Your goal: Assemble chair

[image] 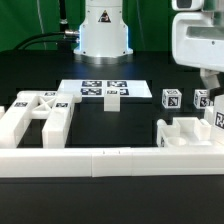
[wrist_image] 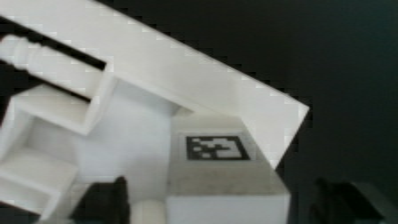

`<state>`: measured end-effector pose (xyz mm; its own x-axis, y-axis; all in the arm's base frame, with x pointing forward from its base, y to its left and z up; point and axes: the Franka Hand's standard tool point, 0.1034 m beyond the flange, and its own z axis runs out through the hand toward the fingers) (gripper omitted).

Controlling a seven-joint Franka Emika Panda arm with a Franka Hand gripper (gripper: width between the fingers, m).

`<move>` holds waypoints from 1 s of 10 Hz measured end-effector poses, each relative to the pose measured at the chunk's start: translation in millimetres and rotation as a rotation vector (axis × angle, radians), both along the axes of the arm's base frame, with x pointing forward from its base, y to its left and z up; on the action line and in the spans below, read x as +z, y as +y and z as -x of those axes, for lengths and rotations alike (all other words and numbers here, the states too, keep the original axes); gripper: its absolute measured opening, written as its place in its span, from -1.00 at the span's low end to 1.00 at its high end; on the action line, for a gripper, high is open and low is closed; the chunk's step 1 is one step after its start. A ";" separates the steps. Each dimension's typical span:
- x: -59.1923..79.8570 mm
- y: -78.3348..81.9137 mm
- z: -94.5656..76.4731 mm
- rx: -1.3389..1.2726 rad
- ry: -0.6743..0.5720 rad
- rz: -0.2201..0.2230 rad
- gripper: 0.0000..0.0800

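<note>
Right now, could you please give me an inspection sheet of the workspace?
Surface: black table, edged by a white border wall.
Job's things: X-braced frame at the exterior view's left; two tagged posts and a tagged slab piece at its right.
Clutter: nothing seen.
Gripper: jaws apart, flanking the slab piece.
Cables: black cable behind the table.
Surroundings: green backdrop, arm base, marker board.

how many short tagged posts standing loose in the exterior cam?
2. One short post stands right of the marker board in the exterior view; the second is beside it, further right, near the gripper. Others may be hidden behind the gripper.
</note>
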<state>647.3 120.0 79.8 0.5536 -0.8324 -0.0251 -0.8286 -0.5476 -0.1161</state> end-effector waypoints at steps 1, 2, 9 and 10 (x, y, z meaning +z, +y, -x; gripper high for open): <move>-0.2 0.0 0.1 0.020 -0.002 0.002 0.51; -0.4 -0.5 0.1 0.092 -0.007 0.010 0.60; 1.0 -0.4 0.9 0.772 -0.034 0.102 0.62; 1.4 -0.5 0.7 0.908 -0.035 0.128 0.62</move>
<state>646.7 119.5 81.1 0.9951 -0.0722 0.0670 -0.0706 -0.9972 -0.0264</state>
